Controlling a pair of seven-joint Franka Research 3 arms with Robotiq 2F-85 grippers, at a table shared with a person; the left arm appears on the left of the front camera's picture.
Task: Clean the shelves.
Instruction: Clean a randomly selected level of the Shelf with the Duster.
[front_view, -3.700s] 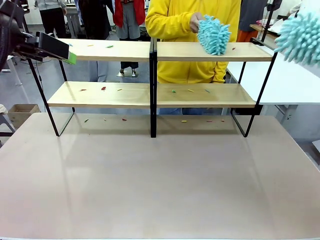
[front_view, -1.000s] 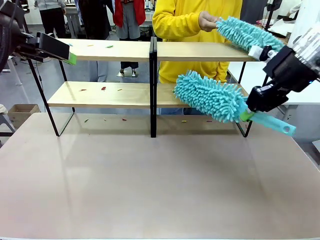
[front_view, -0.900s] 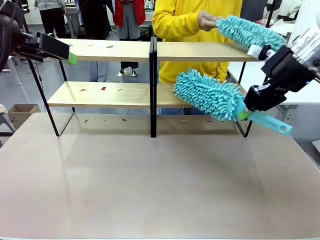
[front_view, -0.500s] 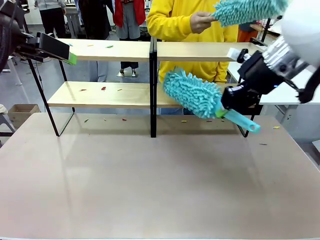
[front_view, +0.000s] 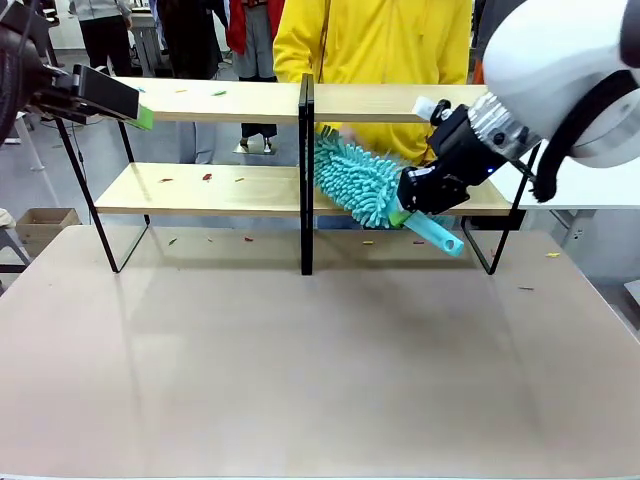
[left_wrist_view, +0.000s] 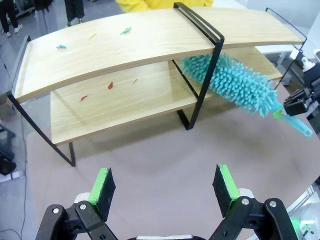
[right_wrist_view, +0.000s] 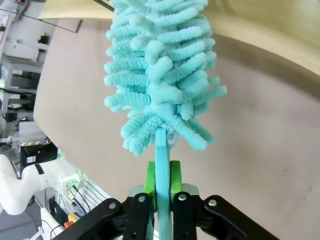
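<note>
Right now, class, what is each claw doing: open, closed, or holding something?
Left claw: open, holding nothing.
Right claw: closed on the handle of the teal duster.

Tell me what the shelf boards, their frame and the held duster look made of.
Long light shelf boards: matte wood or wood-look laminate, grain streaks show. Thin black frame: probably painted metal, very slim. Fluffy teal duster: soft chenille-like strands, likely microfibre; smooth plastic-looking handle.

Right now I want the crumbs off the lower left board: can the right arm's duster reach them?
Probably not straight across: the black middle post of the shelves stands between the duster and those crumbs.
</note>
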